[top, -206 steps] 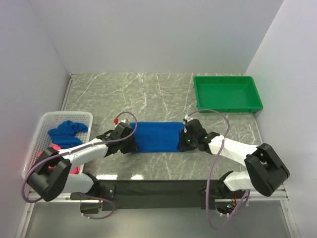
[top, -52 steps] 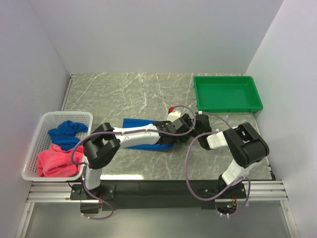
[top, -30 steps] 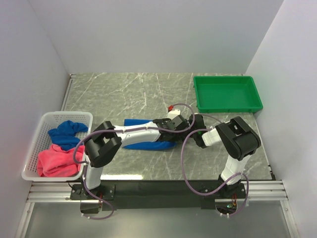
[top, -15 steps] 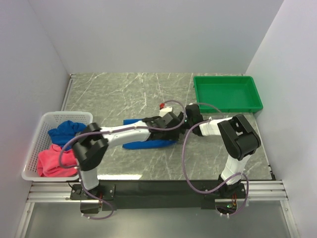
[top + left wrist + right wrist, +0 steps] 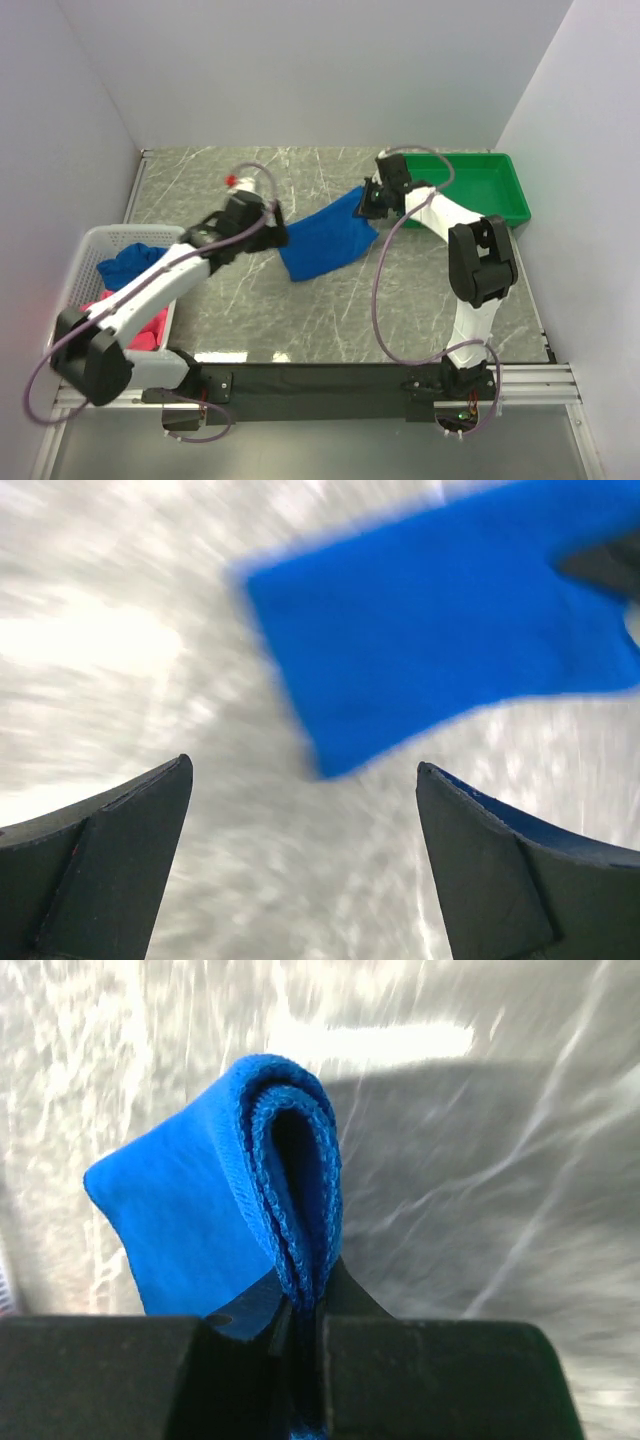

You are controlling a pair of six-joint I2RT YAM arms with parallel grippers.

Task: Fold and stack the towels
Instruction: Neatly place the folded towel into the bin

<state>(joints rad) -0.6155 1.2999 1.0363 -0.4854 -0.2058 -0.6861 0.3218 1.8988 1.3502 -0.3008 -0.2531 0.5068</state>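
A folded royal blue towel (image 5: 325,240) hangs tilted over the marble table, its upper right corner pinched in my right gripper (image 5: 368,200) beside the green tray. The right wrist view shows the jaws of the right gripper (image 5: 305,1300) shut on the towel's doubled edge (image 5: 200,1210). My left gripper (image 5: 270,232) stands open just left of the towel, apart from it. In the left wrist view the left gripper (image 5: 300,765) has nothing between its fingers, and the towel (image 5: 440,610) lies beyond them. Another blue towel (image 5: 125,265) and a pink-red towel (image 5: 150,325) lie crumpled in the basket.
A green plastic tray (image 5: 505,205) stands at the back right, right next to my right gripper. The white lattice basket (image 5: 95,240) sits at the left edge of the table, partly under my left arm. White walls close in the table on three sides.
My left gripper opened, let go of the blue towel and drew back to the left. My right gripper carried the folded towel up and back toward the green tray.
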